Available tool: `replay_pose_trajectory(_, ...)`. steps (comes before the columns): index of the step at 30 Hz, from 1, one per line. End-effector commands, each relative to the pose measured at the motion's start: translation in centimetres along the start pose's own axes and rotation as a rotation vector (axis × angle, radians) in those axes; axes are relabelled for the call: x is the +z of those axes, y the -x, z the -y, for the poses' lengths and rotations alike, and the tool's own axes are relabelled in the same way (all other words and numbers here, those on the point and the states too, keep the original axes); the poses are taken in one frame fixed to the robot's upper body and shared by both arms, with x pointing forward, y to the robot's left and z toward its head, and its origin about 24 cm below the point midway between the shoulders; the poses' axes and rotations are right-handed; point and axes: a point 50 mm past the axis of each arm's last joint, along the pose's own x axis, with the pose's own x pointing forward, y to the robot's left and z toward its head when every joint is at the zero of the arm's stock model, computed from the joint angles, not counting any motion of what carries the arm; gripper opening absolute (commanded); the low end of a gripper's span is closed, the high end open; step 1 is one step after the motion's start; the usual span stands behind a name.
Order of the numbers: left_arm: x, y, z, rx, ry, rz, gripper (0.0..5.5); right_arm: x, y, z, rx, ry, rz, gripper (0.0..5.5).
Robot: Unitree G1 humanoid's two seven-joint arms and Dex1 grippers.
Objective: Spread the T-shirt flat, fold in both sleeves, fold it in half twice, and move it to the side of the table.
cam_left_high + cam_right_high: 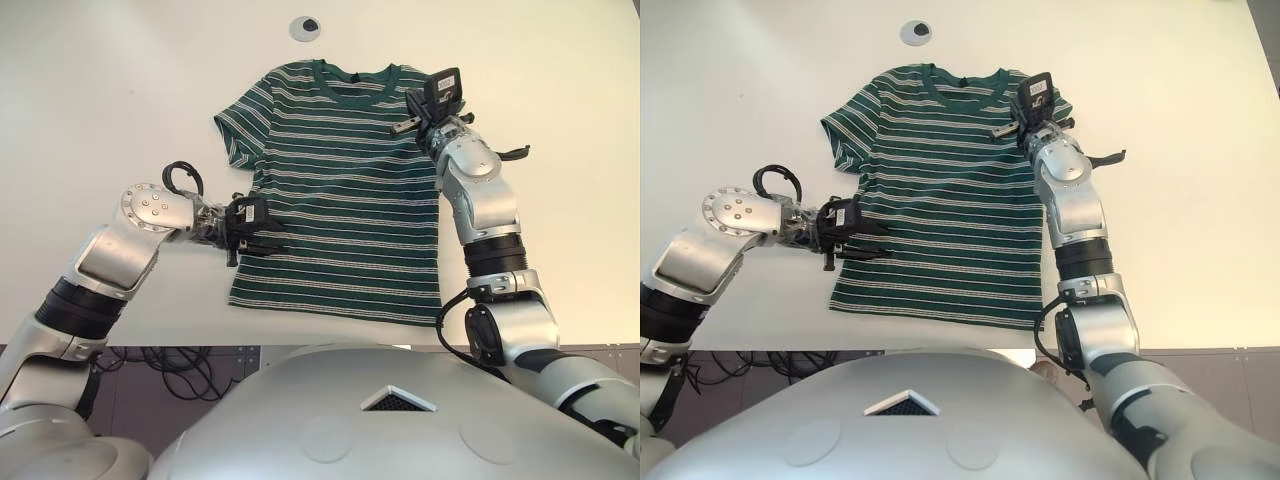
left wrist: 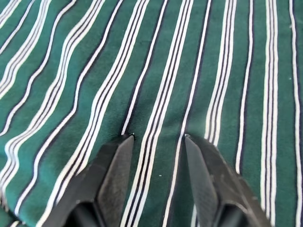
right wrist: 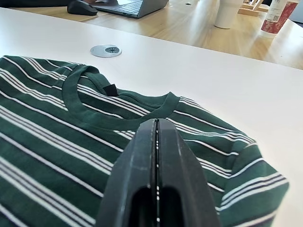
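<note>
So the T-shirt (image 1: 340, 190) is lying face up in the middle of the table (image 1: 120, 90), collar pointing away from the robot and hem near the front edge. It looks pretty flat to me, just a few soft ripples down the left side. The left sleeve (image 1: 235, 130) sticks out to the side, nothing folded in yet. The right sleeve (image 3: 255, 179) is lying out too, right by the right arm.

The left gripper (image 2: 158, 137) sits low over the shirt's left side edge, closer to the hem than the sleeve. Its fingers are spread a moderate way apart with nothing between them, tips right at the fabric. The right gripper (image 3: 156, 121) is up by the right shoulder, just short of the collar. Its fingers are pressed together and I can't see any cloth pinched in there.

My read is that this is the tail end of the spreading step, with the sleeve folds coming up. For the next move I'd guess the right one has to open up, shift out to the sleeve edge, pinch just the top layer and carry it in across the chest. The left side would then do the same with its sleeve. The main risk is dragging the whole shirt along and wrinkling it again.
</note>
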Motion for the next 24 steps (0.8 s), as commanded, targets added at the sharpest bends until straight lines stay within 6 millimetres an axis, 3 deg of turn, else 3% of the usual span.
replay_pose_trajectory(1,-4.6,-1.8,2.8,-0.061,0.193,-0.176,1.93,0.5,2.6,5.0,-0.159,-0.4,0.106,0.27)
replay_pose_trajectory(4,-4.6,-1.8,2.8,-0.06,0.197,-0.174,1.93,-1.3,4.0,7.5,-0.199,-0.749,0.098,0.73)
replay_pose_trajectory(7,-4.7,-1.8,2.8,-0.06,0.198,-0.173,1.93,-2.7,3.8,8.0,-0.155,-1.025,0.049,1.2)
replay_pose_trajectory(11,-4.7,-1.8,2.7,-0.06,0.196,-0.173,1.93,-3.1,3.1,8.1,-0.096,-1.2,0.016,1.8)
replay_pose_trajectory(12,-4.7,-1.9,2.7,-0.061,0.197,-0.173,1.93,-3.1,2.8,8.1,-0.08,-1.218,0.01,2.02)
replay_pose_trajectory(16,-4.6,-1.9,2.6,-0.065,0.192,-0.175,1.93,-2.6,1.7,8.0,-0.055,-1.216,-0.039,2.05)
replay_pose_trajectory(24,-4.3,-2.0,2.3,-0.061,0.181,-0.17,1.93,-3.5,-0.4,6.4,-0.062,-1.018,-0.203,2.05)
